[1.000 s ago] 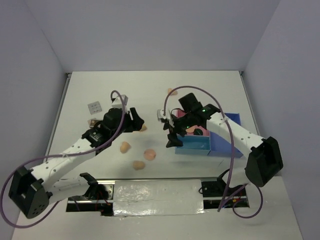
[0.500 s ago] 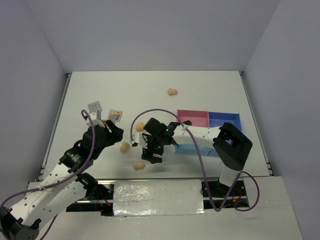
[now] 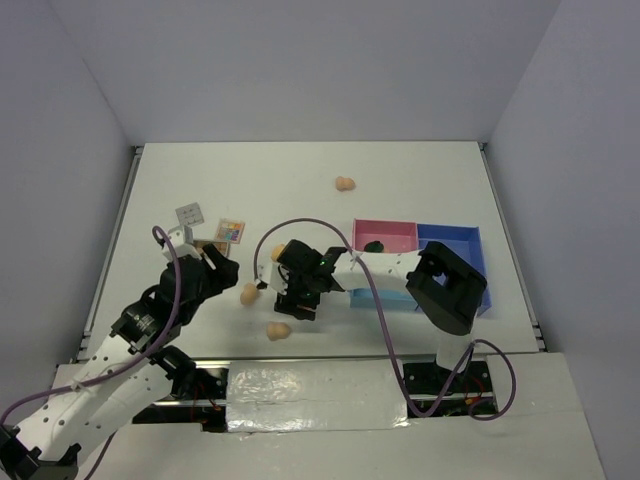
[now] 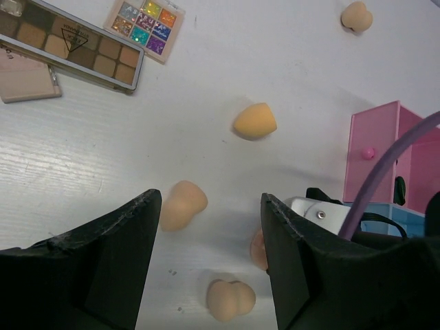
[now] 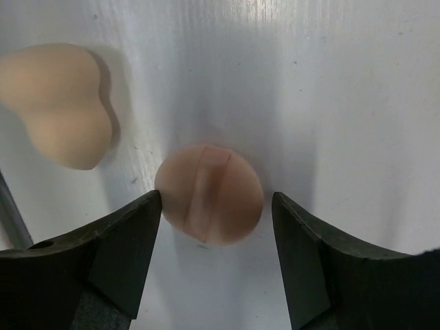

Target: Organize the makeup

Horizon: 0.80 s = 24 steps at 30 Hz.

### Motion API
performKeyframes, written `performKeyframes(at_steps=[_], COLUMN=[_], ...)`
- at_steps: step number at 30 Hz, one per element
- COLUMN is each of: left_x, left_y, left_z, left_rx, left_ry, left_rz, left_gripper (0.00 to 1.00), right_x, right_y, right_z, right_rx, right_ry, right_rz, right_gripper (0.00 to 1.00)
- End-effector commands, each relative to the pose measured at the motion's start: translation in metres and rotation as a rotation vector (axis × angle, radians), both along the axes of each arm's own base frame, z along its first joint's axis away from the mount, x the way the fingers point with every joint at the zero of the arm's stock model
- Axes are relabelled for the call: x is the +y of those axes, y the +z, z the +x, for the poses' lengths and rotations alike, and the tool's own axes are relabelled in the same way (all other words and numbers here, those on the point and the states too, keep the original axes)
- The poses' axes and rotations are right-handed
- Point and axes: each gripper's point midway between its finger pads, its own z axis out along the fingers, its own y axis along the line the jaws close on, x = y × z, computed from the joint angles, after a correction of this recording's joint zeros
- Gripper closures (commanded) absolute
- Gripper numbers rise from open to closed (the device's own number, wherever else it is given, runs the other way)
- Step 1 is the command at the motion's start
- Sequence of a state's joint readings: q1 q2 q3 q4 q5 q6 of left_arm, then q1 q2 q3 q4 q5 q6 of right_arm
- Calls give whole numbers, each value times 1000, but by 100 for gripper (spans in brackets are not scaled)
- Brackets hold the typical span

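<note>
Right hand (image 5: 214, 206) is hanging open just left of the tray (image 3: 385, 223). Its fingers (image 5: 124, 254) are straddling a flat round peach pad (image 5: 210, 194) without touching it. The pad is lying flat on the table (image 5: 330, 82), and a lobed sponge (image 5: 58, 103) is sitting near it.

Left hand (image 4: 206, 206) is also spread wide and gripping nothing, further left of the tray. A pale sponge (image 4: 182, 205) is lying on the table, well below its fingers. An orange sponge (image 4: 254, 121) is lying between this hand and the tray.

A brown palette (image 4: 69, 45) and a glitter palette (image 4: 144, 19) are lying side by side, well left of the tray. A far sponge (image 3: 344, 183) is sitting alone beyond the tray's far left corner.

A dark item (image 3: 372, 245) is sitting in the tray's pink compartment; I cannot tell what it is.
</note>
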<state>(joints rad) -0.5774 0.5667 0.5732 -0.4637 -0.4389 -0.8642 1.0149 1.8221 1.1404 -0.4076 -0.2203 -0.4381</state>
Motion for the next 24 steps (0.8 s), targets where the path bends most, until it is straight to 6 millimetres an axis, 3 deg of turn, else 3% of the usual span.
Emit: performKeyframes(at_steps=[1, 8, 13, 18, 24], left_x=[5, 6, 5, 0, -9], left_y=[8, 7, 5, 4, -3], left_z=[2, 1, 2, 4, 6], left_rx=[-29, -27, -23, -27, -23], left_ry=[34, 39, 34, 16, -17], left_rz=[-16, -19, -18, -25, -42], left_gripper=[28, 29, 29, 29, 30], right_x=[14, 10, 9, 5, -21], right_y=[5, -7, 5, 45, 109], right_z=[13, 10, 5, 5, 31], right_rx=[-37, -14, -8, 7, -3], right_ry=[-26, -21, -2, 47, 9], right_rz=[26, -8, 20, 123, 289], right_gripper=[28, 49, 67, 77, 80])
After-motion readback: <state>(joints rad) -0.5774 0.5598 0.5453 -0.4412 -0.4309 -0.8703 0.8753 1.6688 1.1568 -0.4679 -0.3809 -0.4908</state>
